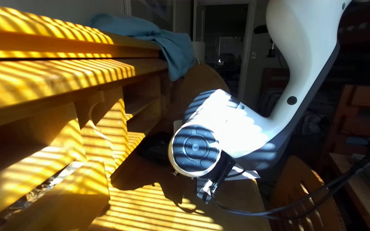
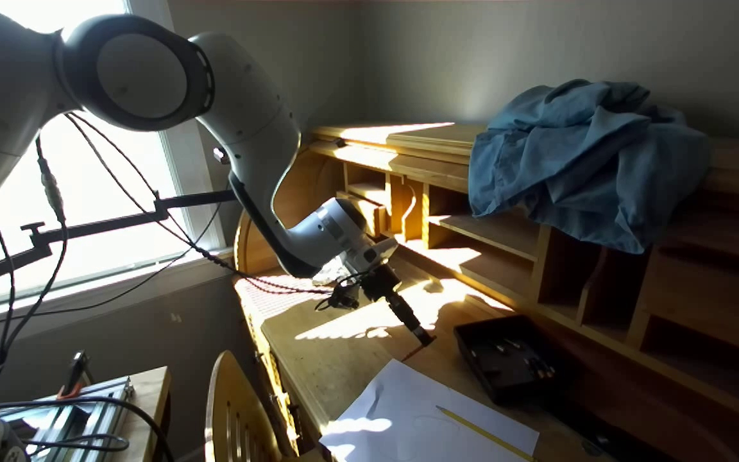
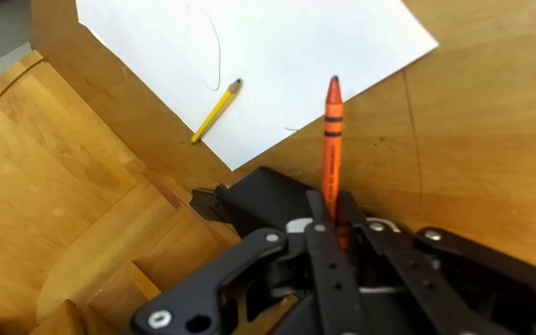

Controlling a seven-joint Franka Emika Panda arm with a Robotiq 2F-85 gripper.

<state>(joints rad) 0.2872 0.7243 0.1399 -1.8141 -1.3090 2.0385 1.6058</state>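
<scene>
my gripper (image 3: 332, 204) is narrow: its two tips are pinched around the orange crayon (image 3: 331, 158). the crayon stands out well beyond the tips, dark point forward; in an exterior view it hangs tilted, with this point near the corner of the white sheet (image 2: 401, 404) on the desk (image 2: 318, 359). whether it touches the desk, i cannot tell. because so much of the stick is free, i judge that sideways pressure could turn it in the grip or break it, so slow movement and an unchanged hold seem best. any lowering is better done in small steps, while i check the point in more than one view. i would also stay away from the yellow pencil (image 3: 216, 111), which lies on the sheet by its edge, and from the black tray (image 2: 501, 375) near the gripper.
</scene>
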